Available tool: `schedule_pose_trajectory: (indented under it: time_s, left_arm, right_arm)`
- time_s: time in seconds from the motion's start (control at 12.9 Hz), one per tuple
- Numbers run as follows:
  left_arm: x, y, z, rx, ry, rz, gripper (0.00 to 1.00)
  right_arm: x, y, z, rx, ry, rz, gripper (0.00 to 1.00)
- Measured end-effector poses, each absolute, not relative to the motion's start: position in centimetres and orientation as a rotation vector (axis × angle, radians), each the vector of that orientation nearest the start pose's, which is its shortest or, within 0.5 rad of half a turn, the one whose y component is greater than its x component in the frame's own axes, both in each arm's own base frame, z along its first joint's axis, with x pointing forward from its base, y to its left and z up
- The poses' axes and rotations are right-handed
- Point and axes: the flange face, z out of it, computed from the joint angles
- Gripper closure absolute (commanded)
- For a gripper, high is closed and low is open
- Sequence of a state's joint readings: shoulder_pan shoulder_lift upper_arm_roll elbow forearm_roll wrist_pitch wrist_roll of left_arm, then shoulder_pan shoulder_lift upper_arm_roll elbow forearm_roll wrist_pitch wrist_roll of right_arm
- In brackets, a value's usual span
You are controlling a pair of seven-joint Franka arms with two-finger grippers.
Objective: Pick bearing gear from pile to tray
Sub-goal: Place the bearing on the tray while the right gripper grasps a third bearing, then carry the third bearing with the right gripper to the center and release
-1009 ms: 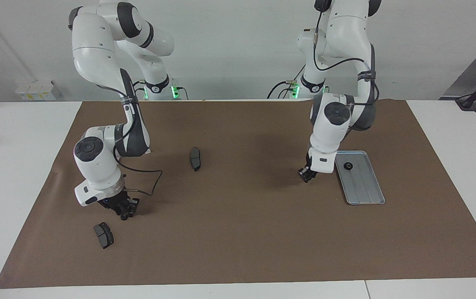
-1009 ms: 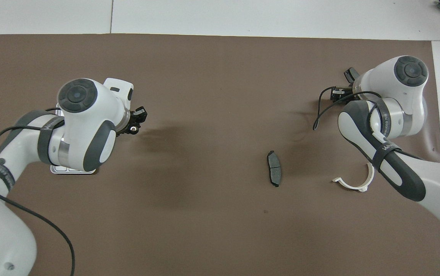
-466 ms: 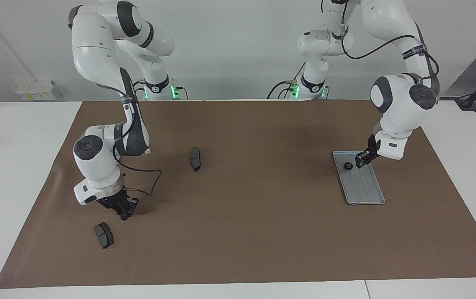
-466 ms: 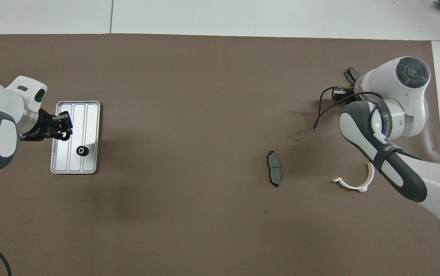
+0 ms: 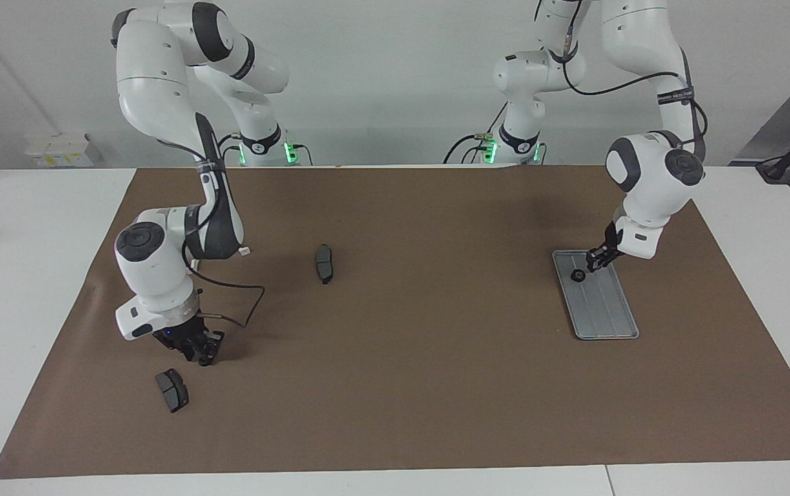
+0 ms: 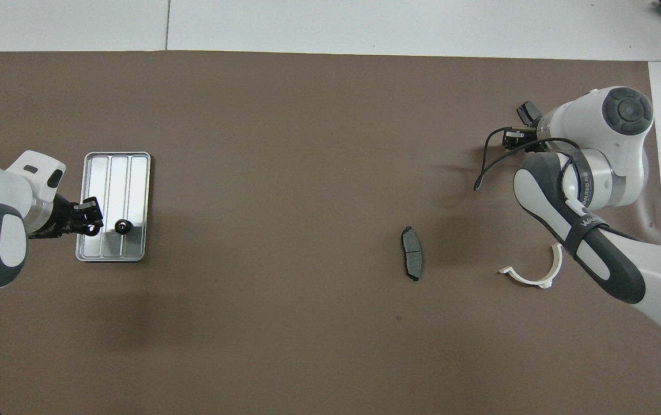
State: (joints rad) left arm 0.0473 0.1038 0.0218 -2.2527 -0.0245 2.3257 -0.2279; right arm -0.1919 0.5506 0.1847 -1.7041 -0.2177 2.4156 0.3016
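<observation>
I see the flat silver-grey ridged metal tray (image 5: 605, 310) at centre right of the frame, one small black round gear (image 5: 577, 276) lying at its upper end. My left gripper (image 5: 598, 260) hangs just above the tray, beside the gear. At lower left, my right gripper (image 5: 205, 350) hovers over the brown paper mat (image 5: 408, 344), near a dark grey brake pad (image 5: 172, 390). A second brake pad (image 5: 324, 263) lies left of centre.
</observation>
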Motion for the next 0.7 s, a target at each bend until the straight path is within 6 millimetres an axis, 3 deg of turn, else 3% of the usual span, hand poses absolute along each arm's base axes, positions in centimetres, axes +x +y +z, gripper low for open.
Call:
schedule_pose_trajectory:
  time_s: [0.08, 0.16, 0.47, 0.7]
  left_arm:
    - [52.6, 3.7, 31.4, -3.118, -0.472, 0.054, 0.56]
    - [52.6, 3.8, 31.4, -3.12, -0.463, 0.053, 0.01]
    - [53.0, 3.7, 32.1, -3.126, -0.437, 0.026, 0.0]
    - [54.7, 3.3, 36.2, -3.133, -0.418, -0.018, 0.0]
  right_arm:
    - [69.0, -2.1, 29.5, -3.15, 0.305, -0.298, 0.57]
    - [69.1, -2.0, 29.5, -3.145, 0.303, -0.316, 0.57]
    - [69.3, -1.9, 29.6, -3.133, 0.299, -0.364, 0.58]
    - [69.4, -1.8, 29.3, -3.127, 0.295, -0.379, 0.58]
